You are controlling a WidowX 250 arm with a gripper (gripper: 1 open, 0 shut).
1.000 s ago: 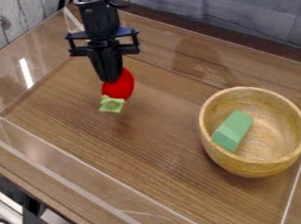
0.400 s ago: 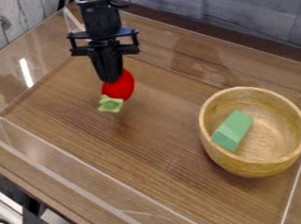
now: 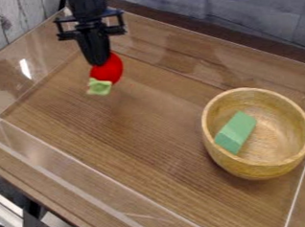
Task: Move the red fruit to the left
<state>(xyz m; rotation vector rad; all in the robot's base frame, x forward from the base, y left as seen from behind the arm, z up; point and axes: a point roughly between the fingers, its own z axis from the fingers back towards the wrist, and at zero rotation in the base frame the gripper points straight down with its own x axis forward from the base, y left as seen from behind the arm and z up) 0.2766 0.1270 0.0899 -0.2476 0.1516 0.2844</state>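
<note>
The red fruit (image 3: 107,69) is a small glossy red oval with a light green leafy cap (image 3: 100,86) at its lower end. It hangs tilted just above the wooden tabletop, at the upper left of the camera view. My black gripper (image 3: 101,61) comes down from above and is shut on the fruit's upper end, its fingers partly covering the red top.
A round wooden bowl (image 3: 288,151) stands at the right with a flat green block (image 3: 236,131) inside it. Clear plastic walls (image 3: 31,69) run along the left and front sides of the table. Grey planks line the back.
The gripper has carried the red fruit to the left and slightly farther back in the view. The bowl and green block have stayed put.
</note>
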